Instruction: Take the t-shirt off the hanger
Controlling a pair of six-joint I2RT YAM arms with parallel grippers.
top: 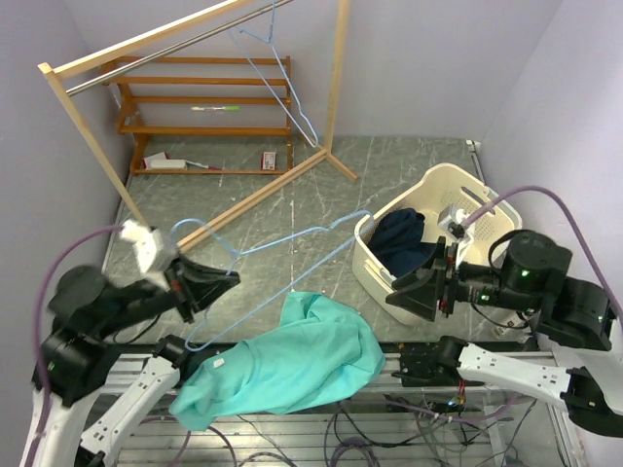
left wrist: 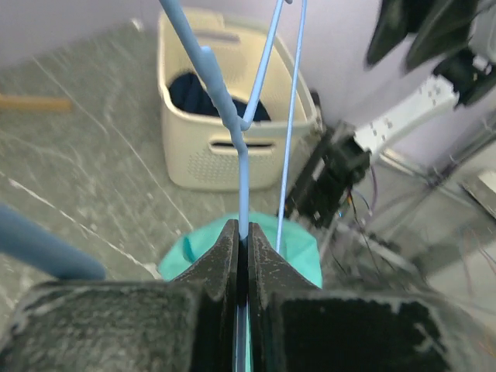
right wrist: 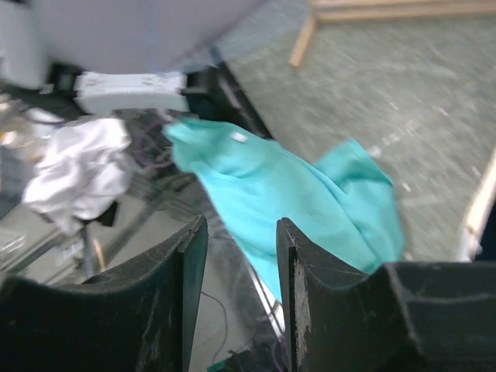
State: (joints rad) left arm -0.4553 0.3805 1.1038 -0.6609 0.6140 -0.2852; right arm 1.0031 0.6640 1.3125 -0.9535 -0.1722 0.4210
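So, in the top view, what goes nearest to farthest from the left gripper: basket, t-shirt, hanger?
1. hanger, clamped in the left gripper itself.
2. t-shirt, just right of it, at the near edge.
3. basket, far across on the right.

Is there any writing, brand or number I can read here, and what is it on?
None is legible in any view.
White tag on the teal t-shirt: too small and blurred to read.
Red and white pack on the wooden shelf: too small to read.
Blue hanger in the left hand: no marking shows.
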